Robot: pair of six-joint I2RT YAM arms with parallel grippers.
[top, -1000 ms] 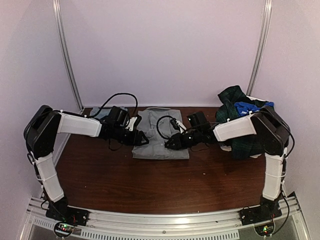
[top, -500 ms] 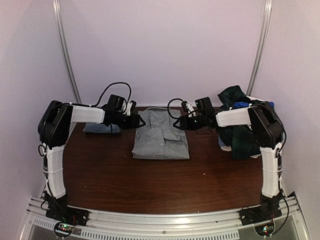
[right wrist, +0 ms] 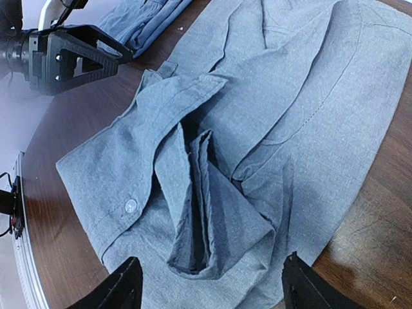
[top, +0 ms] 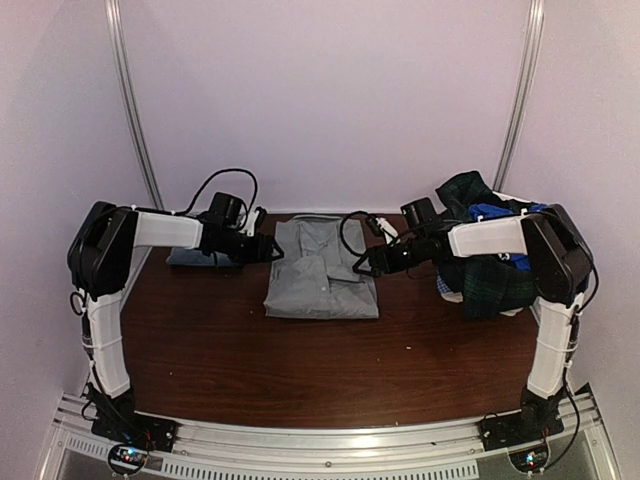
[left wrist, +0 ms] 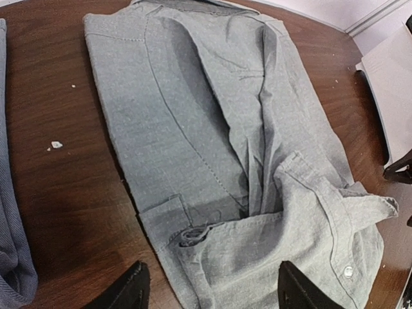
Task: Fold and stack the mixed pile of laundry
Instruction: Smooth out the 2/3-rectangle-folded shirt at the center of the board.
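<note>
Now — left gripper [left wrist: 209, 286]: jaws apart, empty, over shirt's left edge
Right gripper [right wrist: 209, 283]: jaws apart, empty — over shirt's right edge
Shirt [top: 320, 275]: grey, folded, between them
Pile [top: 495, 290]: rumpled, mostly plaid, right of shirt

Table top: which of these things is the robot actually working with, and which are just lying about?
Part of the job:
- mixed laundry pile, heaped at the right
- grey shirt, folded, in the middle
- folded blue-grey stack, at the left
- left hand and right hand, both open by the shirt

Just lying about:
- white crumb on the table
- metal rail along the near edge
</note>
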